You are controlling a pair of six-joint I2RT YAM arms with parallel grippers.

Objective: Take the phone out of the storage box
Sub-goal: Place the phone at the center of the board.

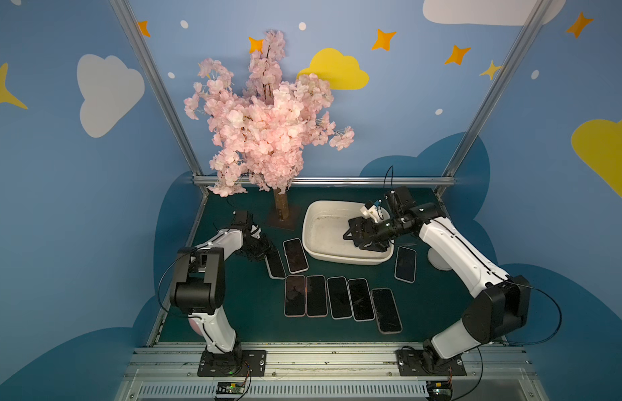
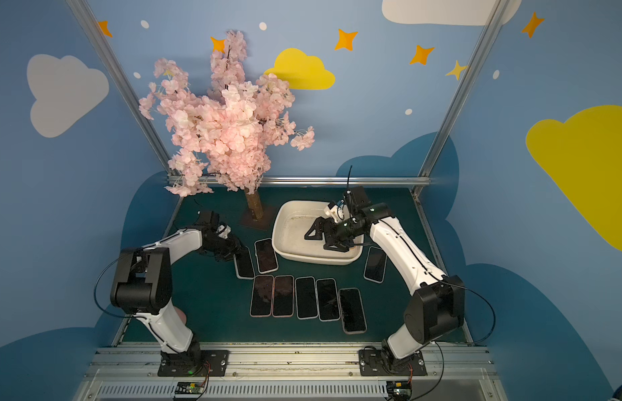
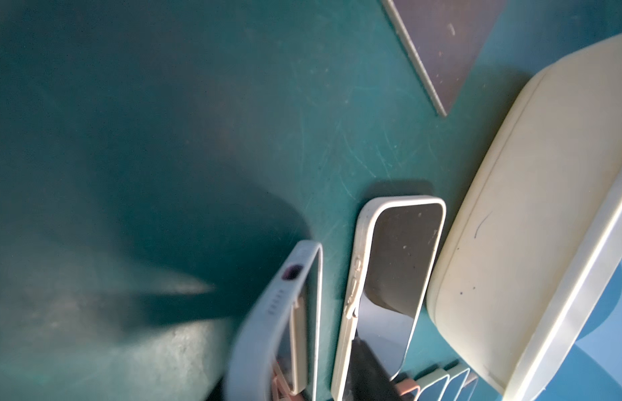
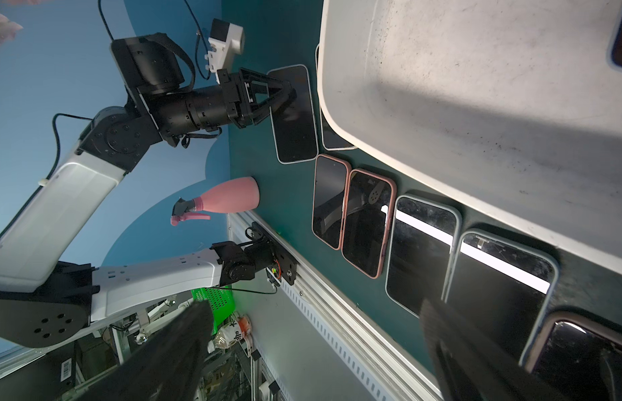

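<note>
The cream storage box (image 1: 347,258) (image 2: 316,258) stands at the back right of the green mat. My right gripper (image 1: 353,242) (image 4: 320,354) hangs inside it, open wide with nothing between its fingers. In the right wrist view, one corner of a blue-rimmed phone (image 4: 620,34) shows on the box's speckled floor (image 4: 476,104). My left gripper (image 1: 264,251) (image 4: 290,93) is low over the far end of a grey-blue cased phone (image 1: 275,265) (image 3: 278,330) on the mat, left of the box. That phone is blurred. A strip of mat shows between it and my dark finger (image 3: 368,375).
Several phones lie screen-up in a row (image 1: 339,297) in front of the box. Another lies beside its left wall (image 1: 295,255) and one to its right (image 1: 405,264). A pink blossom tree (image 1: 281,208) stands behind. A pink spray bottle (image 4: 229,196) stands at the mat's left front.
</note>
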